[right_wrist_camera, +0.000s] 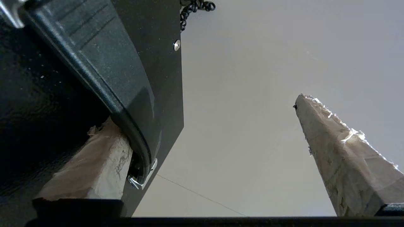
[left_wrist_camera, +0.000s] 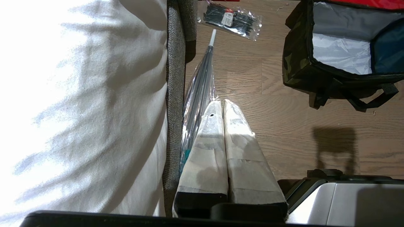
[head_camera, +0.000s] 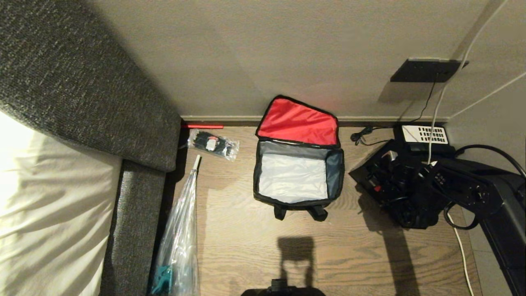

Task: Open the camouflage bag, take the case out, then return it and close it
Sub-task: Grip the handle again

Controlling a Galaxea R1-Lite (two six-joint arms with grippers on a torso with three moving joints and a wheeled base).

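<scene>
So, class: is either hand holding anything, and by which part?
Nothing is held. The right hand stands open beside the case handle; the left hand is shut.

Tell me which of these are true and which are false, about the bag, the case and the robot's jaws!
1. The camouflage bag has its lid up, showing red lining. True.
2. The case is inside the bag. False: the bag looks empty, and the case is out on the right, by the right gripper.
3. The right gripper's jaws stand wide apart. True.
4. The left gripper has its jaws open around the bag. False: its jaws are together, away from the bag, next to the bed.
5. A clear packet of black items lies on the floor left of the bag. True.
</scene>
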